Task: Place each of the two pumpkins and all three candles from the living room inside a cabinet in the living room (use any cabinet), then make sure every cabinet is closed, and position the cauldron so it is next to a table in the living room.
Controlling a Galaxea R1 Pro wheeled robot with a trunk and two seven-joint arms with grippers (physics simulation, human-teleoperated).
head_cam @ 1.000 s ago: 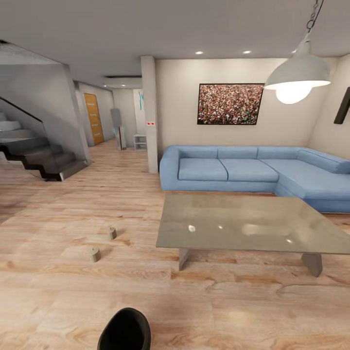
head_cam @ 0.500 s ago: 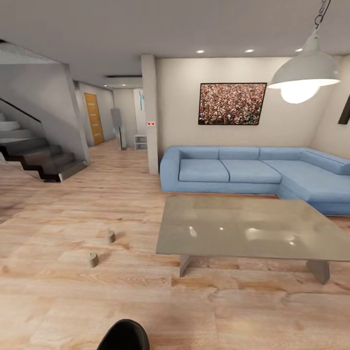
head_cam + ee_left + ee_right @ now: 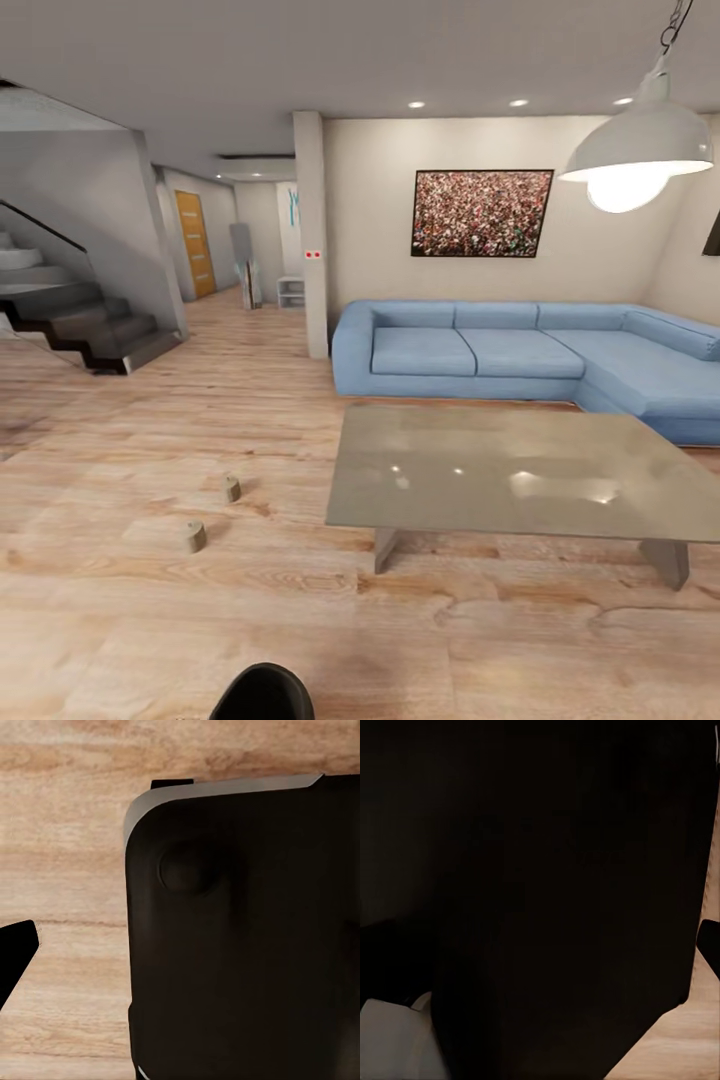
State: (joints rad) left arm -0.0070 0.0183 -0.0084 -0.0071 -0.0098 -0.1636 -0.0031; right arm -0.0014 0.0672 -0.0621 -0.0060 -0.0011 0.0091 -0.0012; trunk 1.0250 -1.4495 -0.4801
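Candles: two stubby tan candles on the wood floor, lower left of the head view, one (image 3: 232,488) nearer the table, the other (image 3: 193,537) closer to the camera, apart from each other.
Table: glass-topped coffee table (image 3: 520,472), centre right, grey angled legs, in front of the blue corner sofa (image 3: 520,355).
Dark shape: black rounded form (image 3: 265,695) at the bottom edge; what it is cannot be told.
Background: staircase (image 3: 70,320) upper left, framed picture (image 3: 482,213) on the wall, pendant lamp (image 3: 635,150) upper right.
Grippers: wrist views show dark robot body over floor; whether either gripper is open or holding anything cannot be told.
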